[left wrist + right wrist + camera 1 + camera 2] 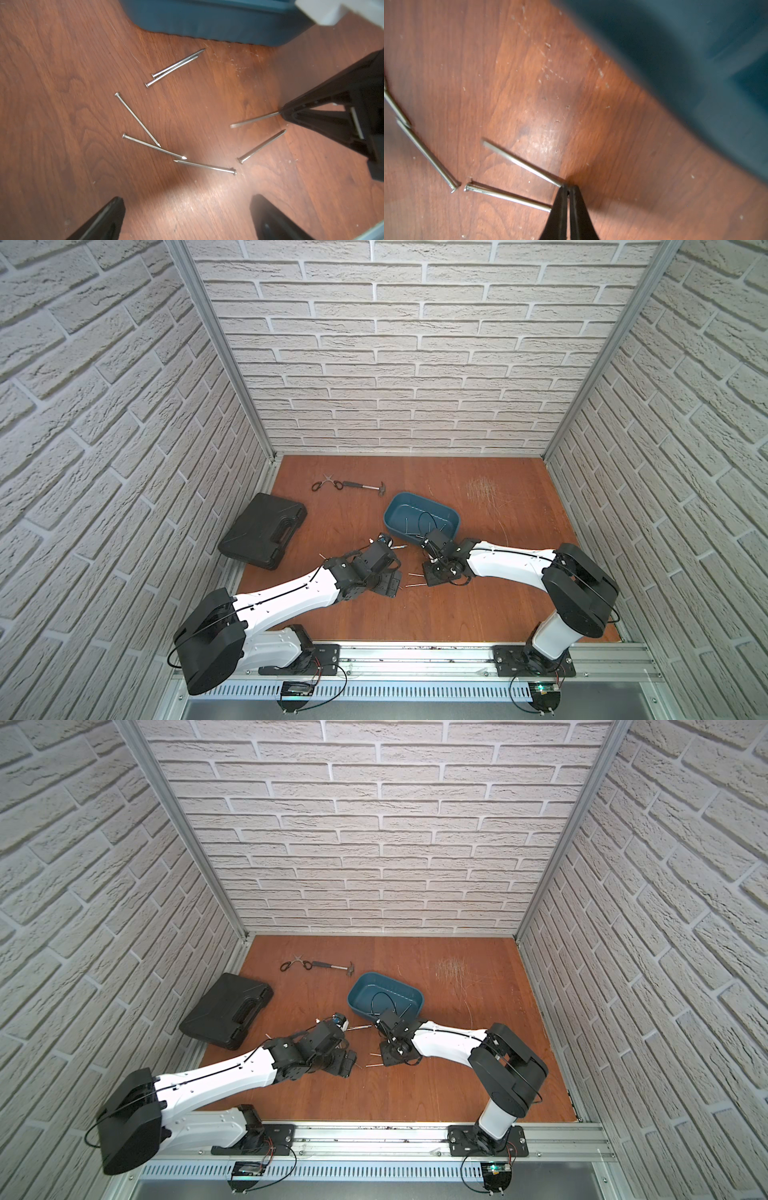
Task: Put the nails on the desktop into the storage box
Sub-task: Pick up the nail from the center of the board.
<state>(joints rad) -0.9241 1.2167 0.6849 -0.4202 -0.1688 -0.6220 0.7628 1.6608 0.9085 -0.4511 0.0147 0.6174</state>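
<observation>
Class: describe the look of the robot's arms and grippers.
The left arm and right arm: white shells, bulky black joints, thin black cables alongside. The left gripper and right gripper: two black fingers each, tapering to points.

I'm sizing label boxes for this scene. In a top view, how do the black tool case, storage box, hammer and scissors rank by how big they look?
1. black tool case
2. storage box, near edge partly hidden
3. hammer
4. scissors, which look close to the hammer, so this last pair is unsure
</observation>
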